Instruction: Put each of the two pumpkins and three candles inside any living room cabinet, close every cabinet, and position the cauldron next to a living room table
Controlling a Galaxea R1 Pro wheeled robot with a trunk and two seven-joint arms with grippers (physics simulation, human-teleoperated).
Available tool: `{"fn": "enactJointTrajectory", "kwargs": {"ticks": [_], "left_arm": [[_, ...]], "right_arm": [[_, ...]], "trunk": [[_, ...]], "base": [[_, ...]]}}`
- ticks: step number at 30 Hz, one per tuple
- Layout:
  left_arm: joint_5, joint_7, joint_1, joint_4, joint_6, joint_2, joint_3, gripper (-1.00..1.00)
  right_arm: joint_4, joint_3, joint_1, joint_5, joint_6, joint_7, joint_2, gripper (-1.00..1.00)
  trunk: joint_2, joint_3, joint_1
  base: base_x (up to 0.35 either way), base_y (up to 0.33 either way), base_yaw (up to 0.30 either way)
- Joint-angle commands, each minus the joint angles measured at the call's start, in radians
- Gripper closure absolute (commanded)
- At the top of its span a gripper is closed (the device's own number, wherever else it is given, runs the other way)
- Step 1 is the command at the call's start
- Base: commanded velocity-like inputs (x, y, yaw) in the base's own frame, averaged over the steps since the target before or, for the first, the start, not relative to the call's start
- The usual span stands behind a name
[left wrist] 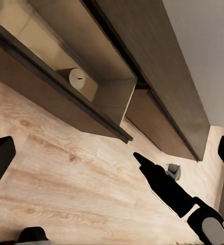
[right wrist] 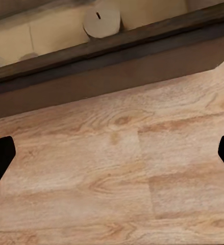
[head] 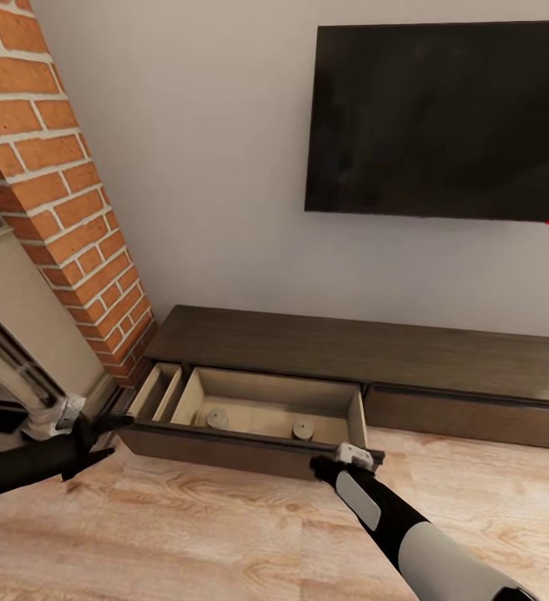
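The low dark-brown cabinet [head: 324, 346] runs along the wall, and its left drawer [head: 249, 455] is pulled out with a pale beige inside. Two short grey-beige candles [head: 217, 417] [head: 304, 431] stand in that drawer; one candle [right wrist: 102, 20] shows in the right wrist view and one candle [left wrist: 75, 78] in the left wrist view. My right gripper [head: 329, 466] hangs open over the floor just in front of the drawer's right end. My left gripper [head: 108, 438] is open near the drawer's left end. The pumpkins, cauldron and table are out of view.
A red brick column [head: 66, 192] and the pale fireplace surround [head: 16, 334] stand close on the left. A black TV [head: 441, 117] hangs on the wall above the cabinet. The cabinet's right drawer front [head: 475, 417] is shut. Light wooden floor [head: 183, 534] lies in front.
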Motion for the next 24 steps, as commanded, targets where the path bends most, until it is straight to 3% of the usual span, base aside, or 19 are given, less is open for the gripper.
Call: {"fn": "enactJointTrajectory", "kwargs": {"ticks": [1,4,7,8,13,17,18,21,23,24], "left_arm": [[-0.027,0.01,-0.001,0.0,0.002,-0.001,-0.003,-1.0],[-0.141,0.01,-0.002,0.004,-0.003,-0.005,-0.007,-1.0],[-0.226,0.012,-0.002,0.007,-0.006,-0.02,-0.009,-1.0],[-0.289,0.01,-0.003,0.007,-0.008,-0.042,-0.009,-1.0],[-0.494,0.011,-0.003,0.041,-0.018,-0.107,-0.01,-1.0],[-0.693,0.006,-0.002,0.064,-0.086,-0.195,-0.022,-1.0],[-0.719,0.006,-0.002,0.065,-0.097,-0.206,-0.027,-1.0],[-0.878,0.002,-0.001,0.105,-0.183,-0.268,-0.088,-1.0],[-0.97,0.0,-0.001,0.177,-0.284,-0.294,-0.161,-1.0],[-0.982,0.0,-0.001,0.191,-0.308,-0.297,-0.176,-1.0]], "right_arm": [[0.001,0.006,-0.001,-0.004,-0.019,-0.008,-0.001,-1.0],[0.014,0.014,0.003,0.011,-0.064,-0.008,-0.003,-1.0],[0.035,0.023,0.004,0.033,-0.094,-0.008,-0.003,-1.0],[0.052,0.026,0.005,0.042,-0.109,-0.009,-0.002,-1.0],[0.089,0.03,0.028,0.05,-0.143,-0.008,0.0,-1.0],[0.112,0.033,0.06,0.053,-0.153,-0.008,0.0,-1.0],[0.114,0.033,0.063,0.053,-0.154,-0.008,0.0,-1.0],[0.118,0.037,0.083,0.054,-0.175,-0.007,-0.001,-1.0],[0.12,0.062,0.104,0.054,-0.21,-0.006,-0.001,-1.0],[0.12,0.069,0.106,0.054,-0.219,-0.006,-0.001,-1.0]], "trunk": [[0.007,0.002,-0.004],[0.028,0.012,-0.015],[0.049,0.021,-0.027],[0.056,0.024,-0.031],[0.063,0.027,-0.035],[0.063,0.027,-0.035],[0.063,0.027,-0.035],[0.063,0.027,-0.035],[0.063,0.027,-0.035],[0.063,0.027,-0.035]], "base": [[0.0,0.0,0.0],[0.0,0.0,0.0],[0.0,0.0,0.0],[0.0,0.0,0.0],[0.0,0.0,0.0],[0.0,0.0,0.0],[0.0,0.0,0.0],[0.0,0.0,0.0],[0.0,0.0,0.0],[0.0,0.0,0.0]]}}
